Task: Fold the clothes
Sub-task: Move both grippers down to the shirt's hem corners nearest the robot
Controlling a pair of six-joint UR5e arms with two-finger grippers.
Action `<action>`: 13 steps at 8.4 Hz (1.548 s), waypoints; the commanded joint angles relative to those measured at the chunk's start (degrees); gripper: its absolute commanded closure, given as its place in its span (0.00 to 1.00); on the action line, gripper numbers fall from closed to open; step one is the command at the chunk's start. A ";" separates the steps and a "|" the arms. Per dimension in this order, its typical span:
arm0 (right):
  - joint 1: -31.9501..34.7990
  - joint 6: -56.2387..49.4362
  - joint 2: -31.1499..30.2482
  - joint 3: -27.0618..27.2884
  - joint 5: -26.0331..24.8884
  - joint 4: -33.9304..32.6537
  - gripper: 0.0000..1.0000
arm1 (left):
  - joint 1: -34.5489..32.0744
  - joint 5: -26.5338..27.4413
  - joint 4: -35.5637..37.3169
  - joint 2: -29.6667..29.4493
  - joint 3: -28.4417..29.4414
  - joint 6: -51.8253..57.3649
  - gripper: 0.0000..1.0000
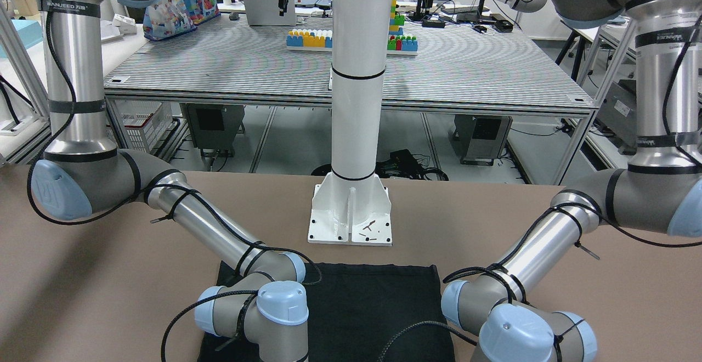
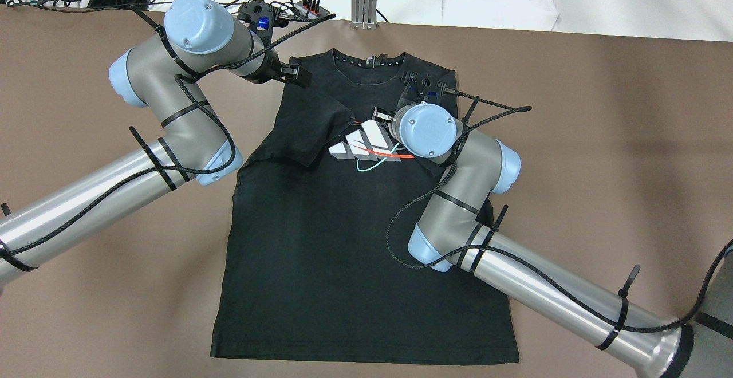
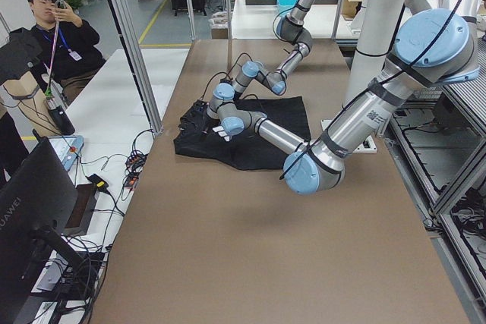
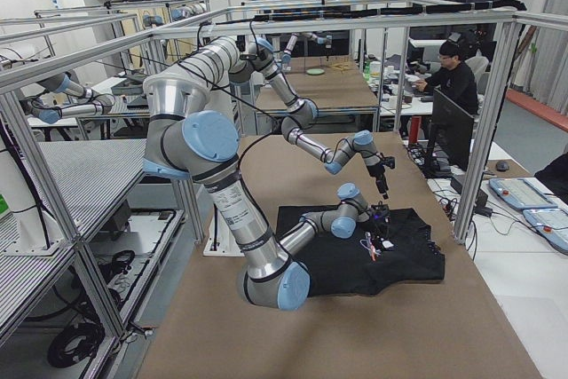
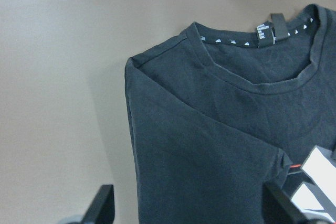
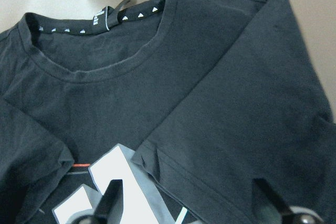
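On the table [image 2: 601,137]: one black T-shirt [image 2: 343,263] lies flat and front up, with its collar away from the robot and its hem toward it. We keep it flat and avoid dragging it over the brown top.
T-shirt: both sleeves lie folded in over the chest, so we judge that the step in hand is folding the body, starting at the shoulders.
Left arm [image 2: 86,195]: it reaches over the table's edge beside the cloth. We would bring it down straight so that its cable does not brush the fabric.
Right arm [image 2: 544,292]: it crosses above the lower side of the shirt. We would keep the elbow high so that it does not rumple the cloth.
Left gripper [image 5: 189,211]: its fingers are spread wide and hold nothing, above the folded sleeve [image 5: 199,161]. We would pinch the sleeve and the body layer together at the shoulder edge.
Right gripper [image 6: 191,205]: it is likewise spread and empty over the other sleeve [image 6: 247,114]. We would match its height and timing to the left so that the cloth lifts evenly.
Collar [image 2: 369,63]: we keep the fingers outside it, or the neckline may stretch or skew.
Count: one table, one T-shirt, two arms, two sleeves, two grippers, one collar.
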 commanded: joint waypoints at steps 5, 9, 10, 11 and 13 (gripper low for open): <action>-7.66 17.19 -24.41 33.88 3.76 -9.35 0.04 | 12.57 5.77 0.04 24.28 -30.68 -22.46 0.00; -21.10 29.19 -35.24 41.38 -8.34 -2.42 0.04 | 31.72 21.68 -7.91 40.12 -42.51 -37.50 0.00; -23.57 32.43 -38.31 42.08 -9.42 -0.31 0.04 | 35.86 25.11 -11.62 43.90 -42.51 -39.26 0.00; -26.64 33.07 -42.43 43.13 -13.00 4.32 0.05 | 39.65 27.50 -13.65 47.07 -42.51 -39.98 0.00; -31.58 33.25 -49.82 43.23 -17.41 15.66 0.05 | 46.25 32.95 -16.40 50.34 -42.07 -42.43 0.00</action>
